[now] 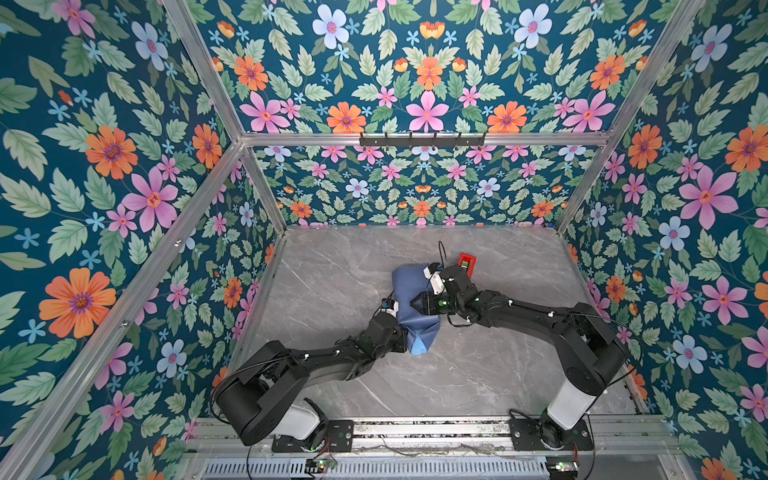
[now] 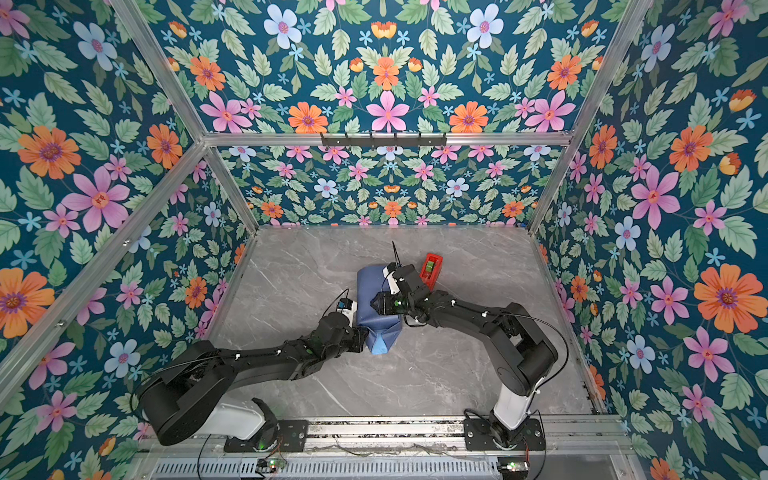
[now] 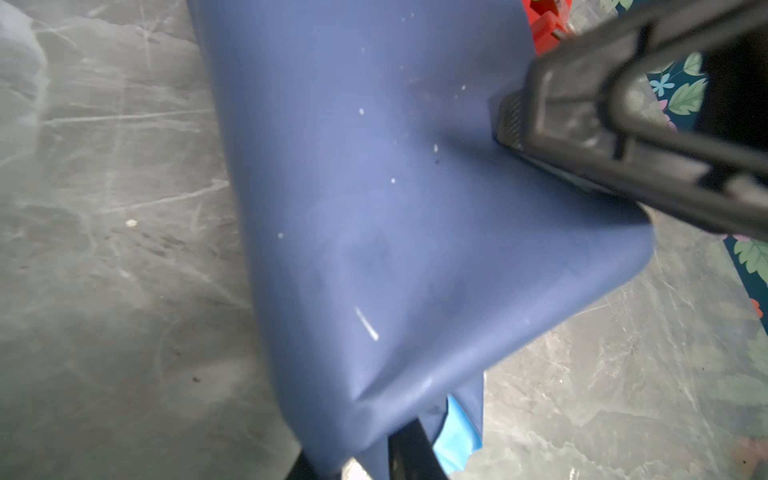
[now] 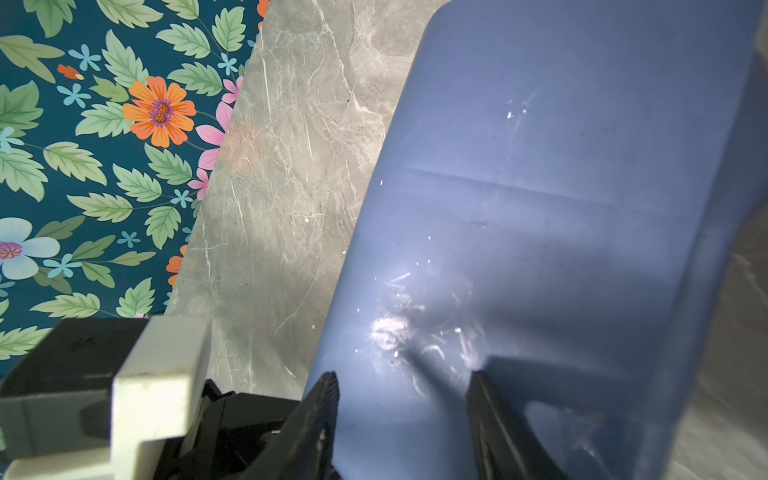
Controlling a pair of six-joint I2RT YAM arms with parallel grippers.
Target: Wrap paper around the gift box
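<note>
I read no text, label, brand or number anywhere here: the paper (image 1: 409, 286) is plain blue on both sides, and any marking on the red dispenser (image 1: 467, 262) is too small to tell

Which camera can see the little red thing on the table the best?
The top views. Both show the red tape dispenser nearly whole on the table, beside the paper. The left wrist view catches only a blurry red corner of it past the paper's edge. The right wrist view does not show it at all.
</note>
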